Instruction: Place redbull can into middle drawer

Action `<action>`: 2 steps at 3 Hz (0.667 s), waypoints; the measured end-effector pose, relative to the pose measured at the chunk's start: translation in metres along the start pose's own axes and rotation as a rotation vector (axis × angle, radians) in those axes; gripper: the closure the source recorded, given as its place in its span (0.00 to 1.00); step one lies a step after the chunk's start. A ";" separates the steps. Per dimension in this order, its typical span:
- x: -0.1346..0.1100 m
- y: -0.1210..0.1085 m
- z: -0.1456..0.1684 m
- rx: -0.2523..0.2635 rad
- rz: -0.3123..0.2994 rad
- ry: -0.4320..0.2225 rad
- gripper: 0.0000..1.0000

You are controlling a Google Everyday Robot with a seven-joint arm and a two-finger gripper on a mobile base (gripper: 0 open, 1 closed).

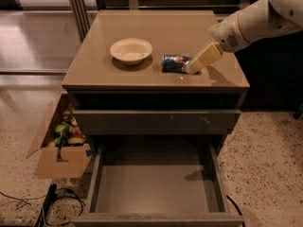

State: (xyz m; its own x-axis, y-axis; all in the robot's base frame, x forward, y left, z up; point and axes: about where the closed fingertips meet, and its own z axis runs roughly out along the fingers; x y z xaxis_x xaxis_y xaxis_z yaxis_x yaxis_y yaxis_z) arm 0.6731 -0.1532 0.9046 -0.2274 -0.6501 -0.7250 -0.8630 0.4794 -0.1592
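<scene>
The redbull can (173, 63) lies on its side on the cabinet top (156, 27), right of the cream bowl (131, 49). My gripper (194, 67) reaches in from the upper right, tilted down to the left, with its tip at the can's right end; whether it touches the can I cannot tell. The middle drawer (154, 181) is pulled out wide at the bottom of the view, and its flat floor holds nothing.
Above the open drawer, a shut drawer front (156, 122) bears small pale scuffs. A cardboard box (57, 148) of small items stands on the floor left of the cabinet. Black cables (52, 197) lie by the drawer's front left corner.
</scene>
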 end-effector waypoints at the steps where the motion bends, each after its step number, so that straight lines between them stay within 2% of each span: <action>1: -0.001 -0.009 0.017 -0.058 -0.087 -0.009 0.00; 2: -0.006 -0.019 0.022 -0.096 -0.192 0.002 0.00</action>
State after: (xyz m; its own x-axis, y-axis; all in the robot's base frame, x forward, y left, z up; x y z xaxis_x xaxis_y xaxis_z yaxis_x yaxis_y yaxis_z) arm 0.7009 -0.1453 0.8971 -0.0559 -0.7252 -0.6862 -0.9297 0.2885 -0.2291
